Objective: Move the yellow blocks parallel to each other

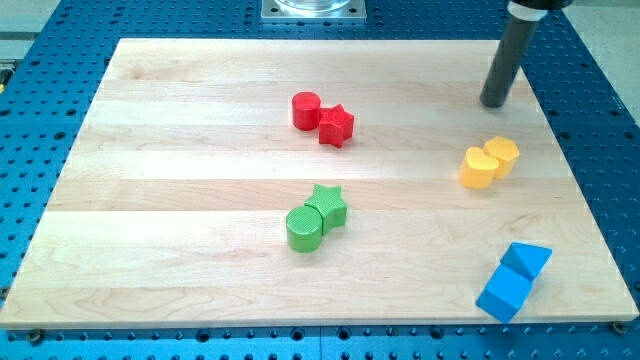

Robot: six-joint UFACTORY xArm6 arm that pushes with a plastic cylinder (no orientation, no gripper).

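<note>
Seen from above at a slant: pale wooden board (200,200) lying on a blue perforated table (40,120), with a metal mounting plate (313,9) just past the board's far edge.

Dark rod (510,55) coming down from the far right, tilted slightly, with my tip (493,103) set down on the board near its far right corner. No jaws on this tool, only a plain rod end, holding nothing and touching no block.

Two yellow blocks at the right of the board, pressed against each other, a little nearer than my tip and apart from it: yellow heart-shaped block (479,168) on the left, yellow rounded block (502,155) just behind and to its right, exact shape hard to make out.

Red pair near the far middle: red cylinder (306,110) touching red star (337,126) on its right.

Green pair at the centre: green cylinder (305,229) nearer and to the left, green star (328,206) touching it from behind and to the right.

Blue pair at the near right corner: blue triangular block (527,260) touching blue cube (504,294), which sits nearer and slightly left, close to the board's near edge.

All four pairs well apart from one another. No brand, label or readable writing visible anywhere on board, blocks, rod or table.
</note>
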